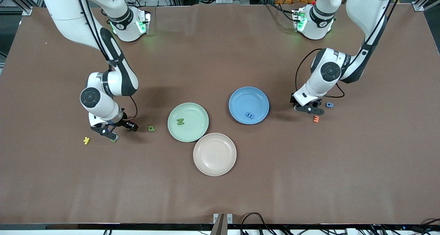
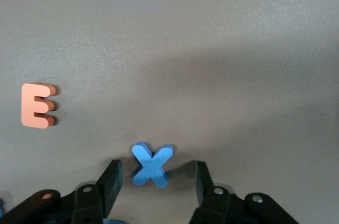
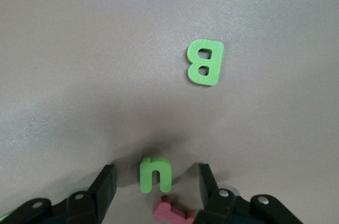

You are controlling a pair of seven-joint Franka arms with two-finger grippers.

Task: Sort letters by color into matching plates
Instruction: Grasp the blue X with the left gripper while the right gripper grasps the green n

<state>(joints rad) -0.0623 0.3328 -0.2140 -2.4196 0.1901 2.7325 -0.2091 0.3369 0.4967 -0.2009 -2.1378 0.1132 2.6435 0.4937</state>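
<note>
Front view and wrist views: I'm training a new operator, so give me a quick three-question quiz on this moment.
1. True or false: the beige-pink plate holds a letter.
2. Which letter lies between the open fingers of the left gripper? A) orange E B) blue X C) green B
3. How many letters lie in the blue plate?
Key: 1 false; 2 B; 3 one.

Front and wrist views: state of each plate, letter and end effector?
green plate: holds a green N
blue plate: holds one blue letter
beige-pink plate: nothing in it
blue X: flat on table, between left end effector fingers, not gripped
green n: flat on table, between right end effector fingers, not gripped
green B, orange E: loose on table
</note>
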